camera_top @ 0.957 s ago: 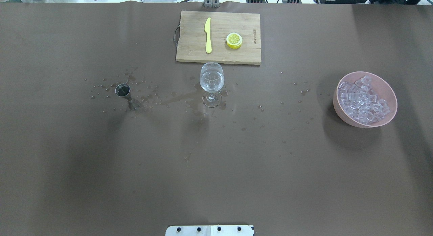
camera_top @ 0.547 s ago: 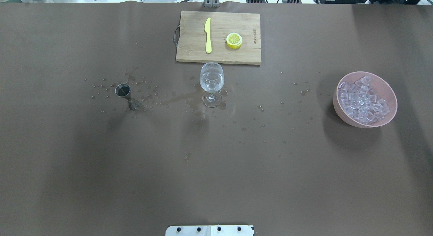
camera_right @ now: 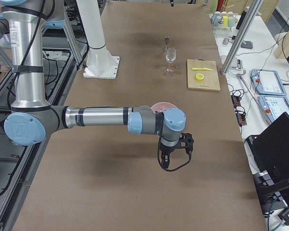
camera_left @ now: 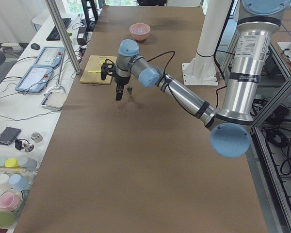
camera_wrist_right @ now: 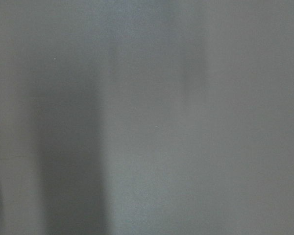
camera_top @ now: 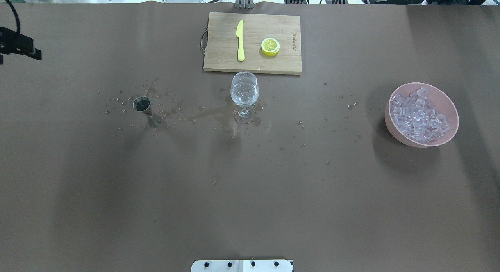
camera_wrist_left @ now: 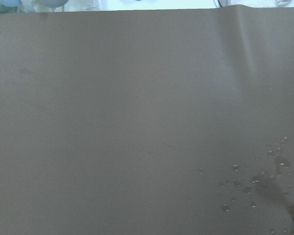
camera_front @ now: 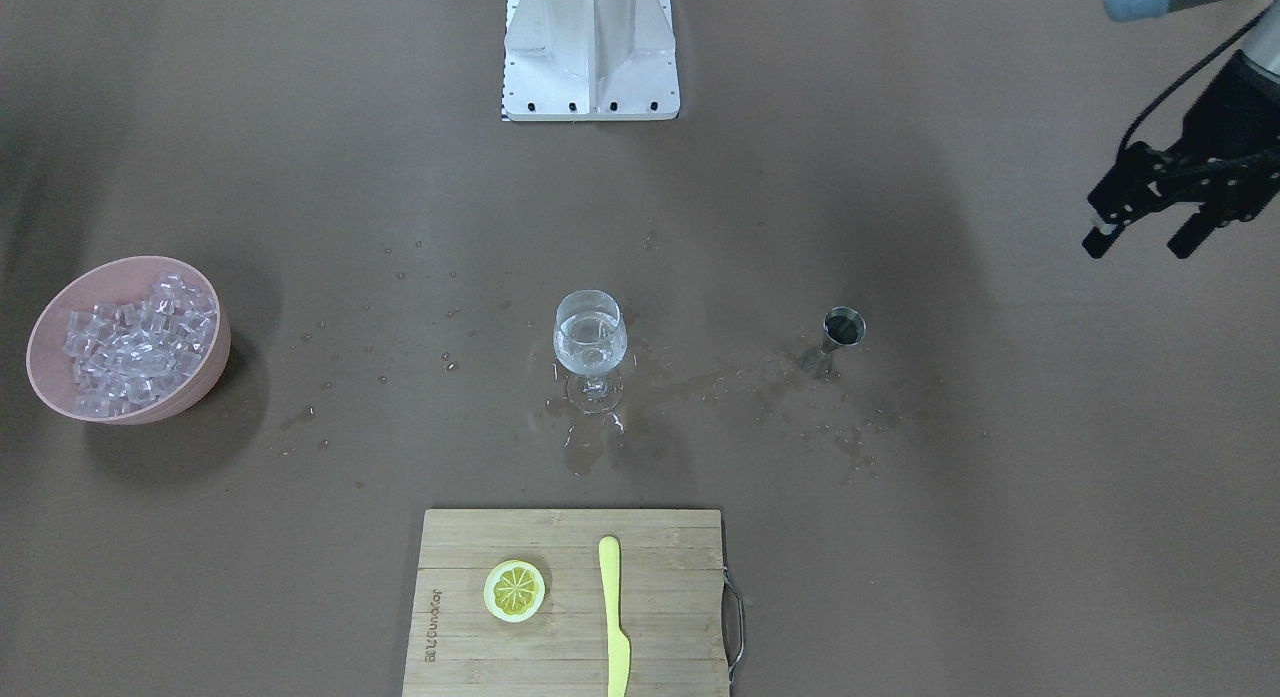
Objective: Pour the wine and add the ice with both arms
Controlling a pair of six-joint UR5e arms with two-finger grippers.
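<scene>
As the table stands, the wine [camera_front: 590,357] lies low in the single glass [camera_front: 590,312]; ice [camera_front: 130,342] fills the single bowl [camera_front: 205,382].
Nearest: one board [camera_front: 670,597], one lemon slice [camera_front: 515,590], one knife [camera_front: 613,617]. Beyond: glass thin-stemmed, judged fragile and wet, best held at the stem; one steel jigger [camera_front: 843,329], light, slick; cubes too many to count, hard, slippery, likely to squirt from a pinch. Farther: left gripper [camera_front: 1137,243] spread wide, empty. Right gripper [camera_right: 173,156]: aperture cannot be told.

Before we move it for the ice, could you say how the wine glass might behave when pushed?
The wine glass probably tips easily: wide bowl, thin stem, small foot, wine held high. Thin clear glass, so likely fragile. The wet patch beside its foot may let it slide.
</scene>
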